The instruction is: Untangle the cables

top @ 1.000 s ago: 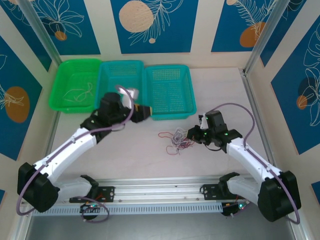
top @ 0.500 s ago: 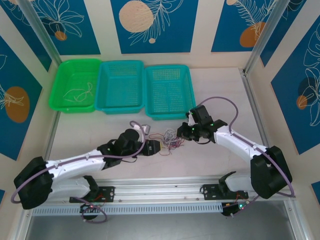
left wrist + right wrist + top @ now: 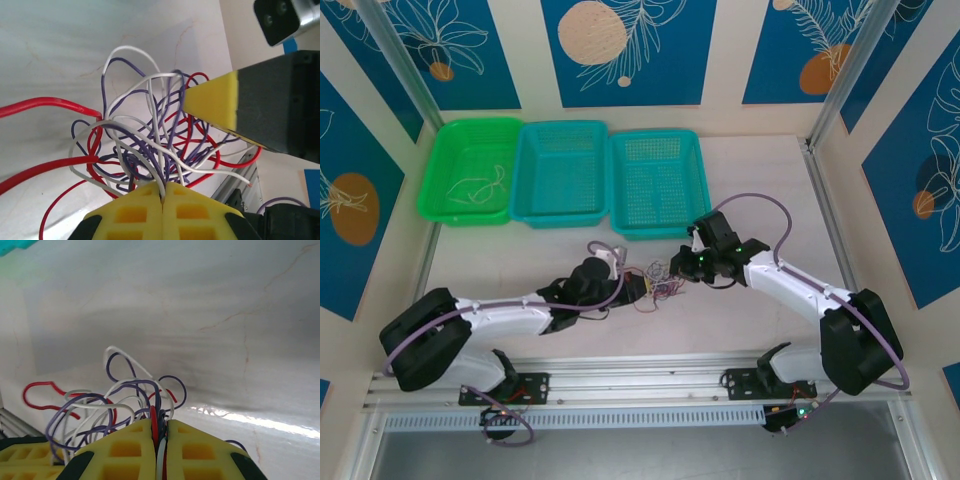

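Reaches low from the near-left corner of the table (image 3: 500,265) with the left gripper (image 3: 638,288), pinched tight on the cables (image 3: 150,130). Bends in from the right with the right gripper (image 3: 677,266), likewise clamped on them, tips close together

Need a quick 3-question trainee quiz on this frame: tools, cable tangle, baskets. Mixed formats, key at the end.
1. True or false: the left tool and the right tool are each shut on the tangle.
2. Which basket holds a loose wire? A) green basket B) middle teal one C) right teal one
3. Name the three wire colours in the tangle.

Key: 1 true; 2 A; 3 red, white, purple.
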Tool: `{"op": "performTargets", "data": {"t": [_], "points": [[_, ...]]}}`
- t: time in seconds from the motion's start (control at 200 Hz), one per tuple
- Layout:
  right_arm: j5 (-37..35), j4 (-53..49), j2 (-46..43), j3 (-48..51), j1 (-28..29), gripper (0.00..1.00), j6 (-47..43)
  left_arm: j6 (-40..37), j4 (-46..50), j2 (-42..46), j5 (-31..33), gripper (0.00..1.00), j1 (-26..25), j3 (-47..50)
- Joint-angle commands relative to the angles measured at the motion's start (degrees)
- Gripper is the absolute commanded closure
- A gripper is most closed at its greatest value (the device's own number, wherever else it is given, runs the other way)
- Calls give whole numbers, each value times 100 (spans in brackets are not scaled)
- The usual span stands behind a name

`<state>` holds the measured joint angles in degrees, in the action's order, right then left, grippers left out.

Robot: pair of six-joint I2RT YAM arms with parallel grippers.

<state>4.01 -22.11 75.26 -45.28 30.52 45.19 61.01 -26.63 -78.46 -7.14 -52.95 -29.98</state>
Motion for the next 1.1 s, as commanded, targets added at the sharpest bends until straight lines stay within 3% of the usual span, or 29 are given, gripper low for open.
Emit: {"op": "performTargets", "data": {"t": [0.0,0.14,0.365,0.45,0.605,0.7,0.8,0.94,1.095], "points": [[-922,-563,-138,-72,-22,100,528,-166,139,322,171,100,169,103],[-1546,-876,-575,280,-579,99,925,-509,1284,1087,362,100,586,243],[-1161,-829,-1895,1427,-2728,100,1192,-1088,2742,2291,5,100,1885,530],[-1207,-910,-2355,1575,-3056,100,1041,-1380,3149,2531,-38,100,2152,520],[-958,-524,-2410,1635,-2532,100,620,-1659,3103,2370,-337,100,2235,462],[-1283,-517,-1963,1459,-1732,87,541,-1864,2917,2159,-549,100,2234,384],[-1815,-960,-1485,1031,-1209,66,541,-2039,2806,2003,-729,100,2223,297],[-2071,-1220,-1560,491,-1025,57,233,-2311,3055,2024,-922,100,2218,104],[-1730,-809,-1702,170,-747,51,-321,-2580,3183,2399,-1285,100,2219,-172]]}}
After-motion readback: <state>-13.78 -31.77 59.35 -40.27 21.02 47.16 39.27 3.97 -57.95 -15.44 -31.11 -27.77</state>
